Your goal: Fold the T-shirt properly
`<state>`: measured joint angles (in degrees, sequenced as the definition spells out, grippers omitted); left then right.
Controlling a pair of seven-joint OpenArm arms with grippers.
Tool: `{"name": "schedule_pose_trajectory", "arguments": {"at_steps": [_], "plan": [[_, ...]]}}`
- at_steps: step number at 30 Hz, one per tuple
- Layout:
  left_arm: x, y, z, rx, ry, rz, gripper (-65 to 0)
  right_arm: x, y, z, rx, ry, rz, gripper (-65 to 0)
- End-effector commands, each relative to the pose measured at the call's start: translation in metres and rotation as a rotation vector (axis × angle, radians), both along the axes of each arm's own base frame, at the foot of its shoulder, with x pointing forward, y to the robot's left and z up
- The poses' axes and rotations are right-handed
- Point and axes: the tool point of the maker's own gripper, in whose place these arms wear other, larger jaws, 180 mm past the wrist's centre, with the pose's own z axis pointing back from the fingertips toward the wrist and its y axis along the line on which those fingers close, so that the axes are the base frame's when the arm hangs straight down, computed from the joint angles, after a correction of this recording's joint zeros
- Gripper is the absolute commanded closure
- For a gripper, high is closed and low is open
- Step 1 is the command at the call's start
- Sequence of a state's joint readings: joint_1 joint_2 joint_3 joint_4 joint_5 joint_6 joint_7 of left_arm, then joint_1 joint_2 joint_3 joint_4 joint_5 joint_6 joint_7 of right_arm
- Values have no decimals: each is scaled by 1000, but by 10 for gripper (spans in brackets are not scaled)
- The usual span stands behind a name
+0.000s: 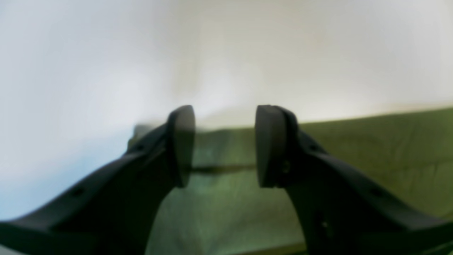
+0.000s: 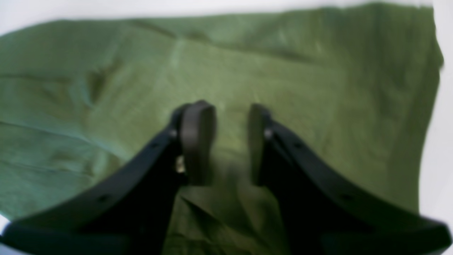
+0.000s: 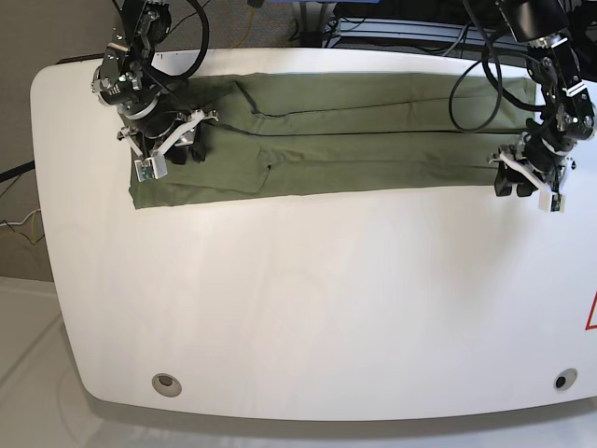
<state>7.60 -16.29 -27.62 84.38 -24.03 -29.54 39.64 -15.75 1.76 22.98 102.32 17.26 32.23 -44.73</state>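
Observation:
The olive-green T-shirt (image 3: 373,140) lies folded into a long flat strip across the far part of the white table (image 3: 326,299). My right gripper (image 3: 177,147) hangs over the strip's left end. In the right wrist view it (image 2: 223,141) is open, with wrinkled cloth (image 2: 318,88) beneath and nothing between the fingers. My left gripper (image 3: 520,182) is at the strip's right end, near its front corner. In the left wrist view it (image 1: 225,141) is open over the cloth's edge (image 1: 371,148), not holding it. The collar and label are hidden.
The table's rounded front edge has two small round holes (image 3: 167,381) (image 3: 560,380). Cables and dark equipment (image 3: 401,28) sit behind the far edge. A red mark (image 3: 592,313) shows at the right edge.

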Motion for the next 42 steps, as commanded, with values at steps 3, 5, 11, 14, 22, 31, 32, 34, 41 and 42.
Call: {"name": "schedule_pose_trajectory", "arguments": {"at_steps": [3, 5, 11, 14, 22, 31, 32, 34, 41, 42], "plan": [[6, -4, 16, 6, -46, -18, -183, 5, 2, 12, 15, -52, 9, -111], [6, -6, 18, 8, -45, -23, -169, 3, 4, 12, 25, -50, 3, -117], [5, -22, 35, 32, -70, -70, -184, -5, 17, 10, 66, -42, 0, -278], [5, -25, 43, 44, -88, -81, -196, -4, 22, 15, 74, -53, 15, -309], [-2, -15, 56, 74, -110, -78, -221, 10, 27, 47, 42, -139, 70, -317], [-19, 1, 47, 83, -61, -64, -244, 4, 8, 32, 45, -90, 43, -317], [-21, 3, 45, 83, -54, -60, -245, 3, 7, 31, 42, -87, 45, -317], [-25, 5, 41, 80, -42, -55, -245, 3, 7, 30, 37, -83, 47, -319], [-39, -1, 27, 83, 4, -59, -187, -2, -5, 22, 5, -55, 34, -326], [-40, -2, 27, 83, 6, -60, -178, -3, -6, 21, 5, -53, 30, -326]]}}
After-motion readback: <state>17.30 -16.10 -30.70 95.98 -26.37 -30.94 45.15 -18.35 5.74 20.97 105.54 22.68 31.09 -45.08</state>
